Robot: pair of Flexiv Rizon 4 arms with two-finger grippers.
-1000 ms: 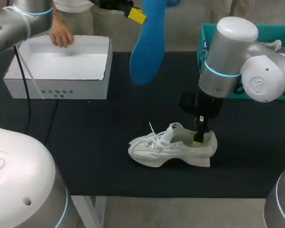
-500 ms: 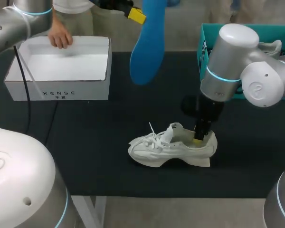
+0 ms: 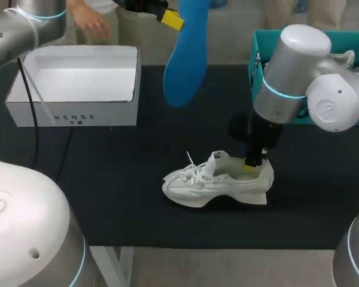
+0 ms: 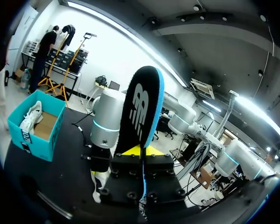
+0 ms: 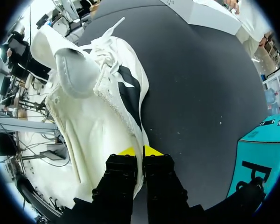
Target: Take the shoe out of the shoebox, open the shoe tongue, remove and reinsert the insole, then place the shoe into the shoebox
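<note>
The left gripper is pinching the insole, blue from above but black in its wrist view. The right gripper is squeezing the rim of the white shoe.

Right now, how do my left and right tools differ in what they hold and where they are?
The left tool grips the blue insole; the right tool pinches the white shoe at its heel collar. The left tool sits high over the far side of the black table, with the insole clear of the surface; the right tool is down low, and its shoe rests on the table. Both are shut on their things.
</note>
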